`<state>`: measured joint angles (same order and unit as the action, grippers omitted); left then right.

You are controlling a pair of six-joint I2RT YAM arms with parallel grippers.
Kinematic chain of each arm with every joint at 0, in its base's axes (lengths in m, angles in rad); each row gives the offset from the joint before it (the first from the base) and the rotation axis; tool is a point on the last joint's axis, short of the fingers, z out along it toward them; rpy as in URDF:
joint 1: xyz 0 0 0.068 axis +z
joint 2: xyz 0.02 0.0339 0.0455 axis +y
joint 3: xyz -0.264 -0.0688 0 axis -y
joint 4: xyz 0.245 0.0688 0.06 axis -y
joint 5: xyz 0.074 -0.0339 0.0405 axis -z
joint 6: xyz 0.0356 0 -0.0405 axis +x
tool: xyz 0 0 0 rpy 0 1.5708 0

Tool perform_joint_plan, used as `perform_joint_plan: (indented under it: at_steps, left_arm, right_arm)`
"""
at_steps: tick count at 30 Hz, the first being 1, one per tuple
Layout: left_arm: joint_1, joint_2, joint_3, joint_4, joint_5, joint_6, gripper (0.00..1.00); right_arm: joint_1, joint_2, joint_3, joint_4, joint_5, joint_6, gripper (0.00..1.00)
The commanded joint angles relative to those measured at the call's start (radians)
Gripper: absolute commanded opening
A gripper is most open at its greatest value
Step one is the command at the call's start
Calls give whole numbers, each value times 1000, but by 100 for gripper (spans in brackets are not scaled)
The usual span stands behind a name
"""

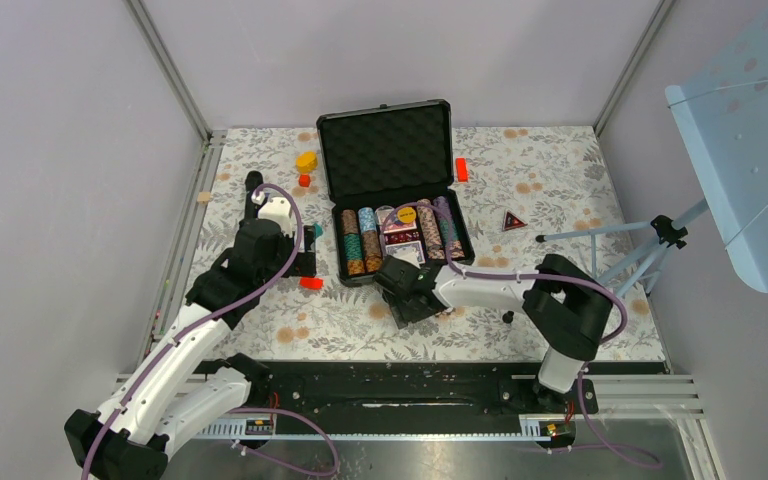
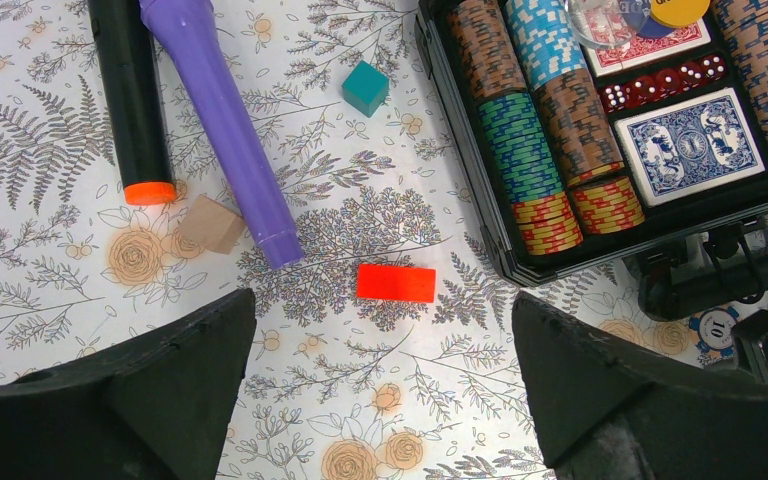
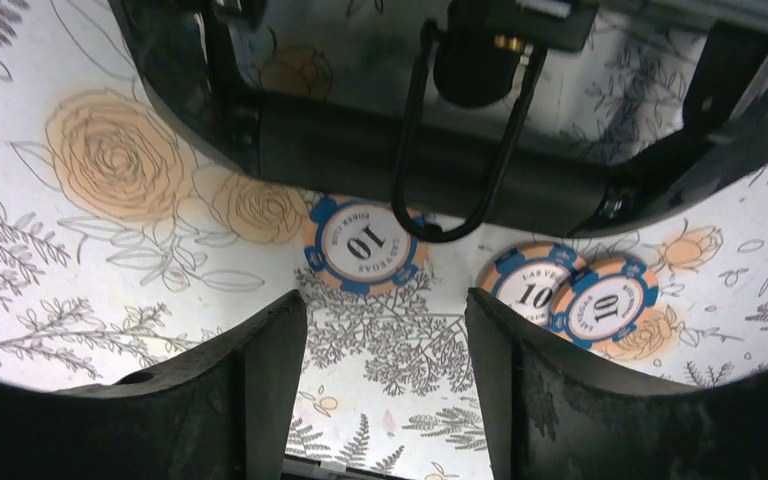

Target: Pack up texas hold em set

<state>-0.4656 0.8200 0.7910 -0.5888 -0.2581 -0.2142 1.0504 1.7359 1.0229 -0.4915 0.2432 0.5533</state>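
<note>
Three loose chips are seen on the table, centre frame, just below the handle of the case; rows of chips and a card deck are held inside.

**Left arm**: white moulded link shells, bulky black joint housings, black base block.

**Right arm**: same build, with a smooth white forearm shell between black joints.

**Cabling:** a lilac braided cable runs outside the shells of each arm in loose loops.

**Left hand**: two matte black wedge-shaped fingers with a slightly grainy surface.

**Right hand**: matching black fingers with rounded inner edges.
</note>
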Motion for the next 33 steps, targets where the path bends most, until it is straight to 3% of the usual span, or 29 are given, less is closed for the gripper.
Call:
perform_joint_plan:
  at_steps: [1, 14, 21, 25, 33]
  left_arm:
    - [4, -4, -1, 37, 10, -2, 99]
    - [4, -1, -1, 40, 9, -2, 99]
    - [5, 1, -1, 40, 11, -2, 99]
    - [4, 2, -1, 39, 10, -1, 99]
    - [4, 1, 1, 39, 11, -2, 99]
  right_arm:
    - [-30, 77, 25, -31, 31, -49, 66]
    - [-50, 153, 60, -36, -13, -61, 53]
    - [-50, 161, 57, -42, -50, -68, 63]
    - [-49, 160, 61, -43, -65, -70, 63]
    - [-49, 178, 69, -61, -78, -71, 50]
